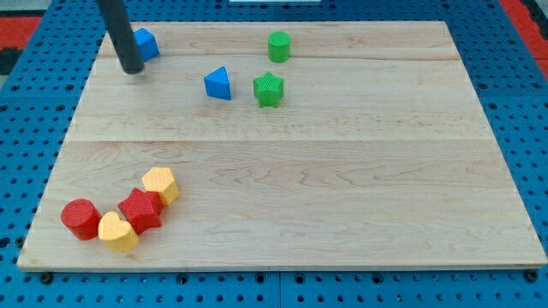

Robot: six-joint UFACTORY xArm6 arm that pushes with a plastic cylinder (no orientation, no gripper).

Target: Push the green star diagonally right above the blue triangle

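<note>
My tip (pixel 133 70) is moving near the table's top-left corner, touching nothing, probably; the green star (pixel 268 89) sits just right of the blue triangle (pixel 218 84), so 1 upward nudge is needed.

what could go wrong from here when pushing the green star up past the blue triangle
My tip is far at the view's left beside the blue block, so crossing to the green star may clip the blue triangle and move the reference.
The star lies just right of the triangle; an off-centre push could spin it or slide it sideways.
The green cylinder stands above; overshoot could knock it.
</note>
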